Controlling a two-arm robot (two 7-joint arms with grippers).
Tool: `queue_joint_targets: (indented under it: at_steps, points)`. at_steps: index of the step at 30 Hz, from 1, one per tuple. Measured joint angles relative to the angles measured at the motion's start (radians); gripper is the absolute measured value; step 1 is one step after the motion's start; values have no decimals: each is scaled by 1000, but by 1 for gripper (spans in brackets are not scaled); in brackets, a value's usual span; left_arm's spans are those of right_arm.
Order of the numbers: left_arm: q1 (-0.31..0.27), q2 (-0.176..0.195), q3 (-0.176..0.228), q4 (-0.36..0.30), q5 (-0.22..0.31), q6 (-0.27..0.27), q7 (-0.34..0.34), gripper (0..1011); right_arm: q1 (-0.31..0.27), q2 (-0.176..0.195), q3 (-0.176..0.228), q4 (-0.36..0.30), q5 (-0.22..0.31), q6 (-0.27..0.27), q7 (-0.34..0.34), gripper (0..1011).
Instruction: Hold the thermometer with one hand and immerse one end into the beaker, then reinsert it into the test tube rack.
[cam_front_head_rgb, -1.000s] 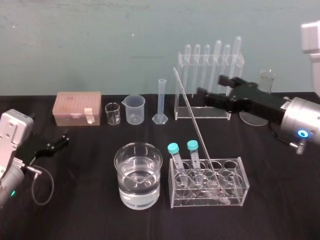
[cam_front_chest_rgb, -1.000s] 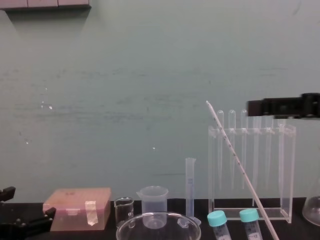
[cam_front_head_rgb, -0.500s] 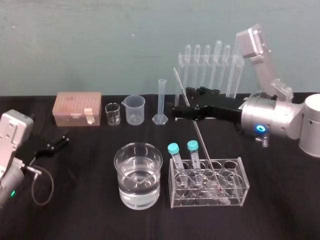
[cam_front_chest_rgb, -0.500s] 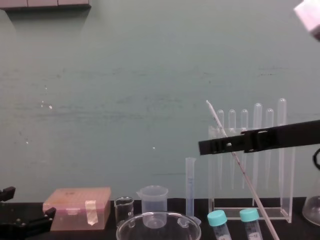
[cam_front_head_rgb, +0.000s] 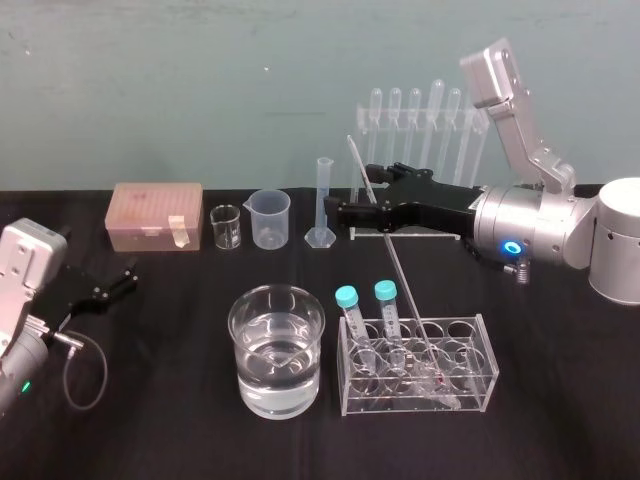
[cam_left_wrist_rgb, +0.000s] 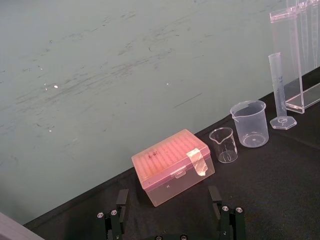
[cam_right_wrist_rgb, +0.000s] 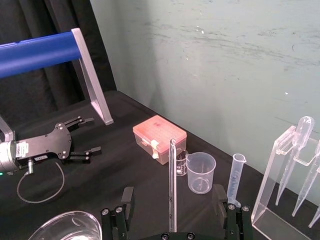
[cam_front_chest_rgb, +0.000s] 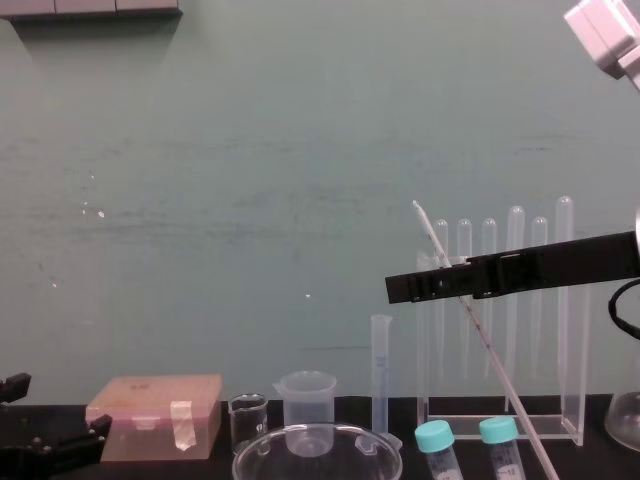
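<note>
With the right gripper wide open astride the thermometer, which leans in the test tube rack at lower centre, and the left gripper idle at lower left, closing off-centre could shove the thin glass sideways, snapping it or tipping the rack.

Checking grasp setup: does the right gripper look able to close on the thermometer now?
Probably yes: the right gripper is open, a finger on each side of the leaning thermometer, nothing else between. The left gripper lies idle far left.

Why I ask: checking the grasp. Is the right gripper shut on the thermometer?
No: the right gripper is open wide, the thermometer standing between its fingers and touching neither.
</note>
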Motion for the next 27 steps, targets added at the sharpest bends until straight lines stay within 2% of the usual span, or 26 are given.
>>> queue_joint_targets:
  at_steps: [13,22,27]
  points:
    - [0,0,0,0,0,0,0,1008,-14,29,0,-38,-21,4,-1,1003]
    - [0,0,0,0,0,0,0,1008,-15,28,0,-38,-20,4,-3,1000]
    - [0,0,0,0,0,0,0,1008,-14,28,1,-37,-17,5,-3,907]
